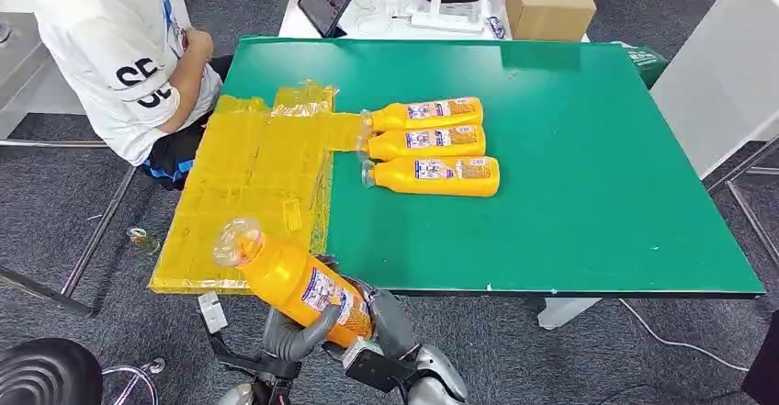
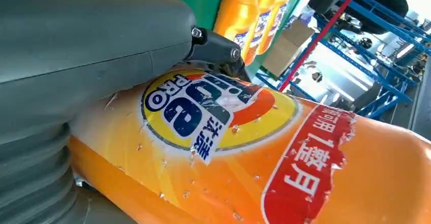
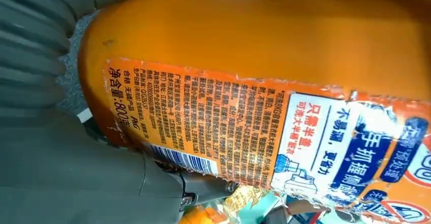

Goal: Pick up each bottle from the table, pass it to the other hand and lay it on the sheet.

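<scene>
Both hands on one orange detergent bottle [image 1: 294, 278], held tilted at the table's near edge, clear cap toward the yellow sheet [image 1: 248, 185]. Left hand [image 1: 292, 333] grips its lower body; right hand [image 1: 390, 324] clasps the base end. Three more bottles [image 1: 432, 146] lie side by side on the green table [image 1: 597, 166], caps at the sheet's edge. A seated person [image 1: 138, 47] at far left.
</scene>
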Action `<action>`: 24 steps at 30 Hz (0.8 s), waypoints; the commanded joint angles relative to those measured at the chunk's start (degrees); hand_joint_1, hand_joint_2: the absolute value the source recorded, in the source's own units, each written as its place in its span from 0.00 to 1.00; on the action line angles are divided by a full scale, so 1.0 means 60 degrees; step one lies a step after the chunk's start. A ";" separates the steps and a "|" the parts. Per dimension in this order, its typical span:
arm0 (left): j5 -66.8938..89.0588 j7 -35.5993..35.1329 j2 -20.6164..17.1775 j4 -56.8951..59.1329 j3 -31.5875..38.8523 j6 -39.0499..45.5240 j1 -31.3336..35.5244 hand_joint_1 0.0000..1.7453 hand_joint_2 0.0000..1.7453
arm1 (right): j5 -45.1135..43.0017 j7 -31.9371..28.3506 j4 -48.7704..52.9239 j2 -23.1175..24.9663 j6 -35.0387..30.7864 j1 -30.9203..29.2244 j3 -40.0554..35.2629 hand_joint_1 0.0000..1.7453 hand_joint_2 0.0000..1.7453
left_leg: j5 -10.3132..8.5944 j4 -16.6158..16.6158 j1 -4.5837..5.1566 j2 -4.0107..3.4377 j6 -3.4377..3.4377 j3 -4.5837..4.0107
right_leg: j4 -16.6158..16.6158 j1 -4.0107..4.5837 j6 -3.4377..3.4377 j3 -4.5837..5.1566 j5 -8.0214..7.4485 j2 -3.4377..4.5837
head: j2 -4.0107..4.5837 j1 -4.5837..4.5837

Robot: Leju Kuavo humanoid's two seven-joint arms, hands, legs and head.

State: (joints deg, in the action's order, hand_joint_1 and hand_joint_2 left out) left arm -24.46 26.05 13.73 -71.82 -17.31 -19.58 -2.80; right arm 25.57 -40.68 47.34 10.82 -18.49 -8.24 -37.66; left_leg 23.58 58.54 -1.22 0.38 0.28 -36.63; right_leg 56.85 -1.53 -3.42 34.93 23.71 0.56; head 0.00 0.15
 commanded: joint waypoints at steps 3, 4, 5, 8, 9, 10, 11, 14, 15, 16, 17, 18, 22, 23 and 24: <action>0.0359 0.0163 0.0333 -0.0186 -0.0964 -0.0417 0.0769 1.00 1.00 | 0.0388 0.0406 -0.0947 0.0045 0.0580 0.0274 -0.0812 1.00 1.00 | 0.0009 0.0003 -0.0009 0.0048 -0.0012 0.0019 | -0.0004 0.0015 0.0022 -0.0044 0.0024 -0.0054 | 0.0000 -0.0007; 0.0363 0.0169 0.0332 -0.0185 -0.0971 -0.0424 0.0768 1.00 1.00 | 0.0391 0.0411 -0.0945 0.0044 0.0587 0.0272 -0.0806 1.00 1.00 | 0.0005 0.0001 -0.0006 0.0040 -0.0009 0.0011 | -0.0003 0.0011 0.0015 -0.0032 0.0017 -0.0044 | 0.0000 0.0000; 0.0371 0.0175 0.0331 -0.0184 -0.0982 -0.0423 0.0765 1.00 1.00 | 0.0388 0.0429 -0.0947 0.0044 0.0596 0.0269 -0.0781 1.00 1.00 | 0.0017 0.0004 -0.0011 0.0054 -0.0015 0.0036 | -0.0006 0.0019 0.0027 -0.0065 0.0033 -0.0064 | 0.0000 -0.0007; 0.0495 0.0241 0.0299 -0.0166 -0.1020 -0.0435 0.0753 1.00 1.00 | 0.0436 0.0510 -0.0965 0.0082 0.0636 0.0253 -0.0720 0.84 1.00 | 0.0007 0.0002 -0.0007 0.0042 -0.0011 0.0016 | -0.0004 0.0013 0.0018 -0.0041 0.0020 -0.0050 | 0.0000 -0.0004; 0.0708 0.0393 0.0292 -0.0238 -0.1005 -0.0319 0.0724 1.00 1.00 | 0.0300 0.0534 -0.0824 0.0118 0.0757 0.0305 -0.0603 0.04 1.00 | 0.0018 0.0003 -0.0012 0.0055 -0.0018 0.0038 | -0.0008 0.0021 0.0029 -0.0069 0.0033 -0.0068 | 0.0000 -0.0004; 0.0870 0.0499 0.0291 -0.0288 -0.0945 -0.0196 0.0703 1.00 1.00 | 0.0173 0.0565 -0.0593 0.0125 0.0868 0.0379 -0.0480 0.00 1.00 | 0.0009 0.0003 -0.0008 0.0043 -0.0012 0.0017 | -0.0004 0.0014 0.0020 -0.0042 0.0022 -0.0052 | 0.0000 -0.0004; 0.1098 0.0561 0.0308 -0.0404 -0.0811 0.0093 0.0669 1.00 1.00 | 0.0075 0.0664 -0.0173 0.0070 0.0977 0.0481 -0.0382 0.00 1.00 | 0.0021 0.0006 -0.0012 0.0051 -0.0019 0.0040 | -0.0006 0.0022 0.0031 -0.0071 0.0036 -0.0066 | 0.0000 -0.0007; 0.1083 0.0557 0.0288 -0.0477 -0.0740 0.0090 0.0665 1.00 1.00 | 0.0067 0.0800 0.0060 -0.0003 0.1041 0.0512 -0.0372 0.00 1.00 | 0.0037 0.0014 -0.0016 0.0055 -0.0025 0.0060 | -0.0003 0.0028 0.0041 -0.0097 0.0052 -0.0076 | 0.0000 -0.0004; 0.1083 0.0557 0.0288 -0.0477 -0.0740 0.0090 0.0665 1.00 1.00 | 0.0067 0.0800 0.0060 -0.0003 0.1041 0.0512 -0.0372 0.00 1.00 | 0.0023 0.0013 -0.0012 0.0047 -0.0018 0.0031 | 0.0002 0.0020 0.0029 -0.0062 0.0036 -0.0061 | 0.0000 -0.0007; 0.1083 0.0557 0.0288 -0.0477 -0.0740 0.0090 0.0665 1.00 1.00 | 0.0067 0.0800 0.0060 -0.0003 0.1041 0.0512 -0.0372 0.00 1.00 | 0.0033 0.0010 -0.0015 0.0047 -0.0023 0.0055 | -0.0004 0.0027 0.0039 -0.0092 0.0045 -0.0067 | 0.0000 -0.0004; 0.1083 0.0557 0.0288 -0.0477 -0.0740 0.0090 0.0665 1.00 1.00 | 0.0067 0.0800 0.0060 -0.0003 0.1041 0.0512 -0.0372 0.00 1.00 | 0.0013 0.0006 -0.0008 0.0043 -0.0013 0.0021 | -0.0001 0.0015 0.0022 -0.0049 0.0026 -0.0054 | 0.0000 -0.0004; 0.1083 0.0557 0.0288 -0.0477 -0.0740 0.0090 0.0665 1.00 1.00 | 0.0067 0.0800 0.0060 -0.0003 0.1041 0.0512 -0.0372 0.00 1.00 | 0.0023 0.0008 -0.0014 0.0053 -0.0019 0.0043 | -0.0004 0.0024 0.0033 -0.0078 0.0039 -0.0069 | 0.0000 -0.0004; 0.4420 0.1590 0.0324 -0.1051 -0.0332 0.3606 0.0765 1.00 1.00 | -0.0562 0.1275 0.1693 -0.0389 0.0966 0.0934 0.0675 0.00 0.00 | 0.0013 0.0011 -0.0013 0.0049 -0.0015 0.0020 | 0.0001 0.0020 0.0028 -0.0052 0.0028 -0.0066 | 0.0000 0.0000; 0.4423 0.1552 0.0290 -0.1051 -0.0182 0.3680 0.0837 1.00 1.00 | -0.0629 0.1399 0.2167 -0.0518 0.1080 0.1030 0.0890 0.00 0.00 | 0.0016 0.0015 -0.0012 0.0059 -0.0018 0.0020 | 0.0005 0.0020 0.0031 -0.0054 0.0034 -0.0078 | 0.0000 -0.0011; 0.4412 0.1552 0.0305 -0.1049 -0.0044 0.3749 0.0878 1.00 1.00 | -0.0632 0.1474 0.2504 -0.0568 0.1085 0.1133 0.1102 0.00 0.00 | 0.0003 0.0012 -0.0007 0.0049 -0.0013 -0.0001 | 0.0006 0.0012 0.0020 -0.0026 0.0019 -0.0062 | 0.0000 0.0000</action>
State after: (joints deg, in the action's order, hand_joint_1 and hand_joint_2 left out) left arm -10.23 32.01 13.75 -73.99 -17.79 -10.84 -2.84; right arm 25.42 -34.94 50.19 10.91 -14.84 -7.52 -36.94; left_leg 23.57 58.54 -1.22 0.30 0.28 -36.62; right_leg 56.85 -1.53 -3.41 34.92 23.69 0.64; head 0.00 0.15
